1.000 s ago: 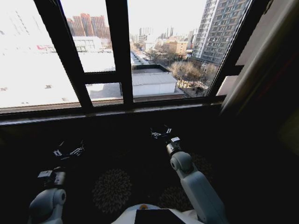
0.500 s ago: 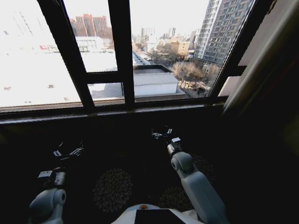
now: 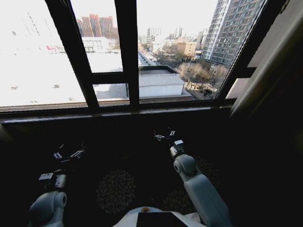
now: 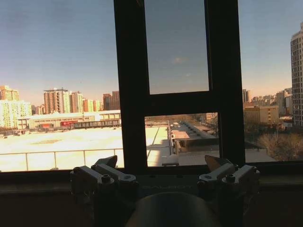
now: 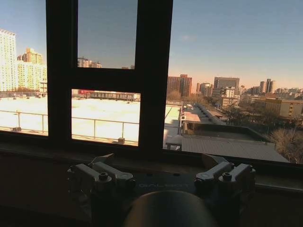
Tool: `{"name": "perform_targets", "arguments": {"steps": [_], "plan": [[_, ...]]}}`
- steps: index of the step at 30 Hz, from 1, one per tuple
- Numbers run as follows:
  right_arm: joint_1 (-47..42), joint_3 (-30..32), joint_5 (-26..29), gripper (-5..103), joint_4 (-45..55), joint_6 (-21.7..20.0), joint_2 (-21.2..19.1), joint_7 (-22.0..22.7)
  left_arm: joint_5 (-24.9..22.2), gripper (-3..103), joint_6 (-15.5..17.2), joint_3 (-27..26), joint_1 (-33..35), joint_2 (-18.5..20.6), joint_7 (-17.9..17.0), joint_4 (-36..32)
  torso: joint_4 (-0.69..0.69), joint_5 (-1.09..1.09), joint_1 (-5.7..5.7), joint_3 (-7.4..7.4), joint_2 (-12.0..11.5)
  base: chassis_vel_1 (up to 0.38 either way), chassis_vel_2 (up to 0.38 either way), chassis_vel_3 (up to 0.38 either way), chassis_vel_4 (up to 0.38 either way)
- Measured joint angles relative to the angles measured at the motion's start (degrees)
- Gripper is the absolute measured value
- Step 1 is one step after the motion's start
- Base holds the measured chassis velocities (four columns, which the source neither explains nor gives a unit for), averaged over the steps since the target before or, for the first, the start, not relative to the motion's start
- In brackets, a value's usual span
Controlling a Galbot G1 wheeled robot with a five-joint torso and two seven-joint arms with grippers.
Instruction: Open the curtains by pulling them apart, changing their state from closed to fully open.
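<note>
At the right edge of the head view a curtain (image 3: 277, 66) hangs drawn aside as a tall slanting panel. It has a pale strip and lies mostly in shadow, so I cannot make out its pleats. The window glass in front of me is uncovered. My left gripper (image 3: 68, 153) is held low on the left below the sill. The right gripper (image 3: 163, 135) is low near the centre. Both are clear of the fabric. In the wrist views the left gripper (image 4: 163, 172) and right gripper (image 5: 161, 170) stand open, with nothing between the fingers.
Dark window frame bars (image 3: 128, 52) cross the glass, and a dark sill (image 3: 118, 113) runs below them. A patterned carpet (image 3: 116, 191) lies under the arms. Both wrist views face the frame bars (image 4: 130, 94) (image 5: 154, 71) and the city outside.
The whole head picture has shifted slightly, with the window bars now farther right, so the camera has moved. Both arms hold the same pose.
</note>
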Motion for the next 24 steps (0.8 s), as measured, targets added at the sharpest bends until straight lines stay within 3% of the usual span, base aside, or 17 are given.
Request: {"name": "perform_targets", "arguments": {"steps": [12, 16, 19, 24], "plan": [[-0.12, 0.07, -0.16, 100, 0.23, 0.4, 0.2, -0.09, 0.38, 100, -3.75, 0.78, 0.41, -0.69, -2.07, 0.03, 0.0, 0.0, 0.0, 0.0, 0.0, 0.0, 0.0, 0.0, 0.0], [-0.18, 0.63, -6.4, 100, -0.68, 2.87, 1.4, 1.86, -0.65, 100, -3.42, 1.28, 0.8, -1.33, -2.39, -1.01, 0.0, 0.0, 0.0, 0.0, 0.0, 0.0, 0.0, 0.0, 0.0], [0.07, 1.55, -15.75, 100, -2.9, 7.33, 3.25, 5.52, -1.02, 100, -2.74, 1.49, 1.09, -1.66, -2.43, -1.66, 0.0, 0.01, 0.0, 0.0, 0.0, 0.0, 0.0, 0.0, 0.0], [-0.77, 1.67, -16.22, 100, -2.25, 7.4, 3.33, 5.68, -0.97, 100, -2.17, 1.53, 1.43, -2.17, -2.37, -2.62, 0.0, 0.0, 0.0, 0.0, 0.0, 0.0, 0.0, 0.0, 0.0]]}}
